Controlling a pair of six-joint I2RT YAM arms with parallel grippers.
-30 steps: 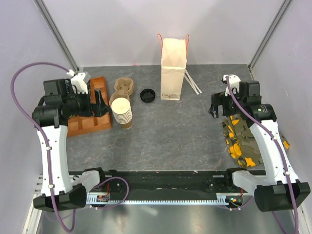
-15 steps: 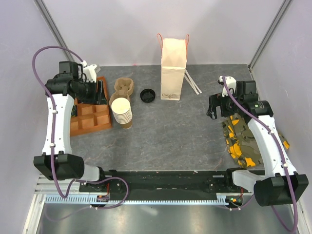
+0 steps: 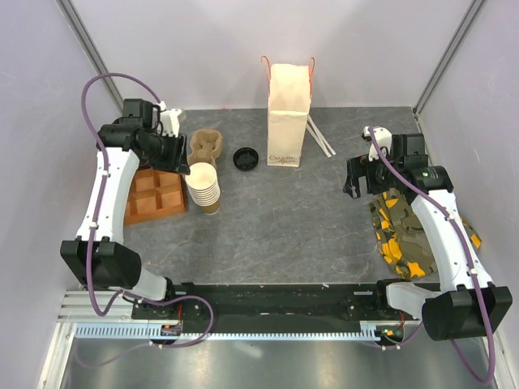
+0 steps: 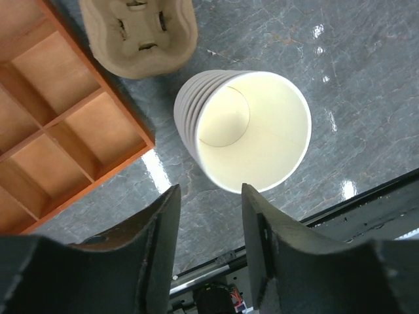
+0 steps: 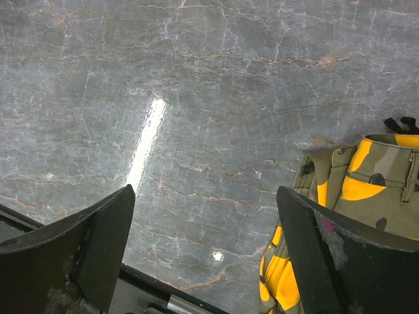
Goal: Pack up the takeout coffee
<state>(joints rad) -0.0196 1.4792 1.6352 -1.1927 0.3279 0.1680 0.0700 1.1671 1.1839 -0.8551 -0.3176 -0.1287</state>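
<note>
The left gripper (image 3: 173, 154) hangs near the worktop's (image 3: 284, 219) far-left corner, over the inner far corner of the wooden tray (image 3: 154, 194) that lies along the left edge. The top view shows its fingers. The left wrist view shows them slightly parted with nothing between them, poised just nearside of the stack of lidless cups (image 4: 252, 131). That view also shows the stack's cream interior, the tray's bare compartments and the moulded pulp cup carrier (image 4: 141, 36) beyond.

Only the top view takes in the rest. A loose black lid (image 3: 245, 158) lies right of the carrier, and a tall paper bag (image 3: 289, 113) stands upright at the middle of the far edge. What look like 2 thin white sticks (image 3: 320, 138) lie beside it, though they are too small to identify.

The right gripper (image 3: 354, 180) is by the right edge. The right wrist view shows its fingers spread wide and holding nothing, above bare stone. A corner of the camouflage cloth (image 5: 366, 196) is at the lower right of that view.

The takeout coffee cannot be found in any of the 3 views, so I cannot tell where it is.
</note>
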